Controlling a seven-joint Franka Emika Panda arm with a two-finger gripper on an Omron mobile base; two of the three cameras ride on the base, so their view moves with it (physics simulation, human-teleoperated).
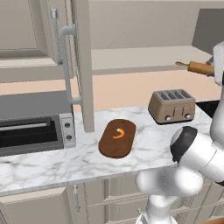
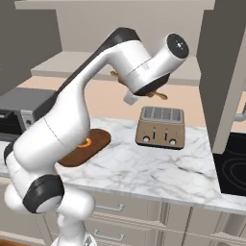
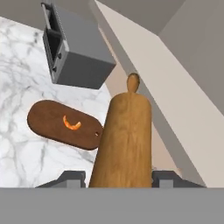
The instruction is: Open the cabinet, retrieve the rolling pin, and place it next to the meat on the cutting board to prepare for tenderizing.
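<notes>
The gripper (image 3: 120, 181) is clamped on the rolling pin (image 3: 124, 140), holding it in the air above the counter (image 1: 52, 164), near the toaster (image 1: 171, 106), right of the cutting board (image 1: 117, 138) with the meat (image 1: 119, 133).

White marble counter (image 1: 52, 164) with cutting board (image 1: 117, 139), toaster (image 1: 171, 106) and toaster oven (image 1: 33, 131)
</notes>
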